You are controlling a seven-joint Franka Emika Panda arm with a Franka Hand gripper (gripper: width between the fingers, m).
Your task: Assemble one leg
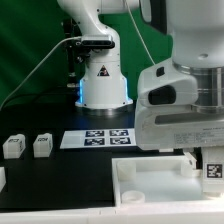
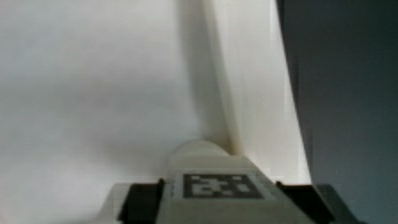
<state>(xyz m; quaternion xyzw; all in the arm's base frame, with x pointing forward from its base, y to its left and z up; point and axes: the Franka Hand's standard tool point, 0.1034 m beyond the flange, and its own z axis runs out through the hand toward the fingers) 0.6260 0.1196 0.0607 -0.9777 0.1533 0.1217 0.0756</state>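
My gripper (image 1: 208,160) is at the exterior view's right, over the right end of the large white tray-like part (image 1: 150,182). It is shut on a leg (image 1: 214,168), a small white block whose black-and-white tag faces the camera. In the wrist view the gripper (image 2: 217,208) grips that leg (image 2: 217,185) between two dark fingers (image 2: 143,200), tag up. Under it lies the tray-like part's flat white face (image 2: 89,90), and its raised rim (image 2: 249,90) runs away from the leg. Two more legs (image 1: 14,146) (image 1: 42,146) lie on the dark table at the exterior view's left.
The marker board (image 1: 100,137) lies flat in front of the arm's white base (image 1: 102,85). Part of another white block (image 1: 2,178) shows at the exterior view's left edge. A dark strip of table (image 2: 347,100) shows beside the rim in the wrist view.
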